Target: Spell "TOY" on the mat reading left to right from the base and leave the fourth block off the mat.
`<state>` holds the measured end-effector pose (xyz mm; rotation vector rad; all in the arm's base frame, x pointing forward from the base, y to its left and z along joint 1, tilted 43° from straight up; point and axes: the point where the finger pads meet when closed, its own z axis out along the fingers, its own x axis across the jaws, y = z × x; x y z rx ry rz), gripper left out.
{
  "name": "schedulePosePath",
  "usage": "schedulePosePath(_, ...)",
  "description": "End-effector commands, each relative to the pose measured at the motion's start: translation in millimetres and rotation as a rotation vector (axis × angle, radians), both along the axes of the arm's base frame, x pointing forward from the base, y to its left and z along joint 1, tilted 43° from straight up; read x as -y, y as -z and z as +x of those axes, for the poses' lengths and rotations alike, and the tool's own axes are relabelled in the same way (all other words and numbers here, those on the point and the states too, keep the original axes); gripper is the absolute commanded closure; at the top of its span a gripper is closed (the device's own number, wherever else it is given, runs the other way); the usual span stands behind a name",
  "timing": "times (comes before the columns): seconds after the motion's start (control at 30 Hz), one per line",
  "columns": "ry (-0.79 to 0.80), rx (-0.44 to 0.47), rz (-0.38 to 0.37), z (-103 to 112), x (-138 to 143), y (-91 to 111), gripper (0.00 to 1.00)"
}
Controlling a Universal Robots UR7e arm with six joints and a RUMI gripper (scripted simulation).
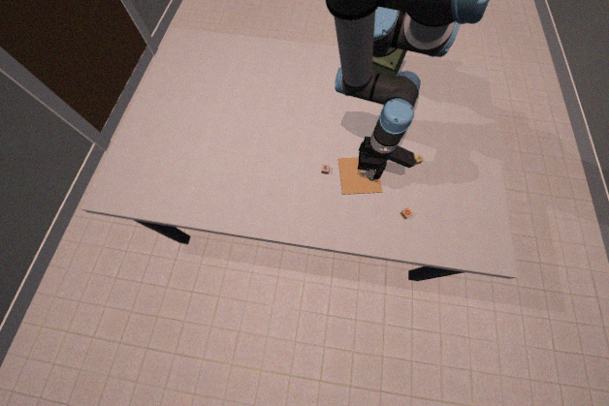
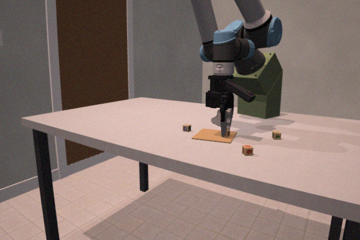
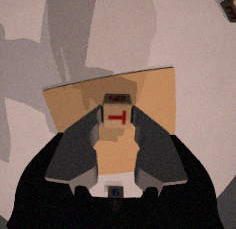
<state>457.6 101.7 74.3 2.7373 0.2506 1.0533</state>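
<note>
The red T block (image 2: pixel 227 133) (image 3: pixel 117 117) is gripped between the fingertips of the gripper (image 1: pixel 369 174) (image 2: pixel 226 134) (image 3: pixel 117 107), over the orange mat (image 1: pixel 350 182) (image 2: pixel 206 134) (image 3: pixel 157 98); whether it touches the mat is unclear. The wrist view shows its letter, which the top view hides. The green-letter block (image 1: pixel 419 159) (image 2: pixel 276 135) appears in the top and exterior views, off the mat, as are the blue-letter block (image 1: pixel 325 169) (image 2: pixel 186 128) (image 3: pixel 115 192) and red-letter block (image 1: pixel 405 213) (image 2: pixel 247 150) (image 3: pixel 230 9). The pale table (image 1: pixel 221 145) (image 2: pixel 116 120) stands on a tiled floor (image 1: pixel 271 331) (image 2: pixel 180 211). In the wrist view, the T's crossbar faces right; the cube has no long axis.
</note>
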Motion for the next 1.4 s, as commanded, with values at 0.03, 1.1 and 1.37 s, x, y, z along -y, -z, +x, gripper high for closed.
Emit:
schedulePosePath(0.03, 0.000, 0.001, 0.000, 0.0, -0.1, -0.4, 0.95)
schedulePosePath(1.1, 0.000, 0.001, 0.000, -0.5, -0.2, -1.0, 0.75)
schedulePosePath(1.37, 0.000, 0.001, 0.000, -5.7, -1.2, -6.6, 0.75)
